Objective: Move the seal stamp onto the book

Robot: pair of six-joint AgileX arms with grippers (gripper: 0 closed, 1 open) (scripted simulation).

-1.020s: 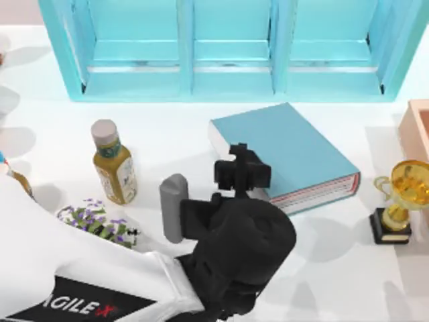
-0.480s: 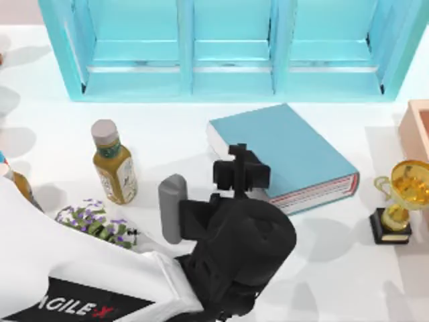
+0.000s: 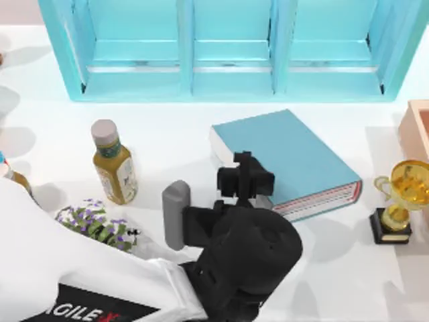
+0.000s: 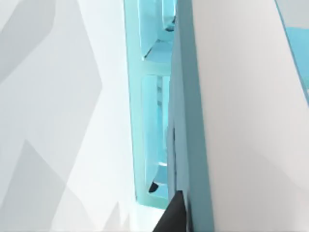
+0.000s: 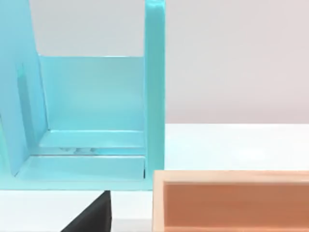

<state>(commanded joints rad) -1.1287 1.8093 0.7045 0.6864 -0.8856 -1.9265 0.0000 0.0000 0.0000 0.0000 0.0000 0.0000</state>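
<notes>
Your left gripper hung over the near-left edge of the book, mid-table before the teal shelf. You could not tell its grip; the seal stamp was hidden.

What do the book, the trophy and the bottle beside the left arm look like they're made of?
Book: matte teal hard cover, white paper-like page edges. Trophy: glossy gold cup, probably metal or plated plastic, on a black base. Bottle: seemingly clear plastic holding yellowish liquid, with a grey cap and a printed label.
</notes>
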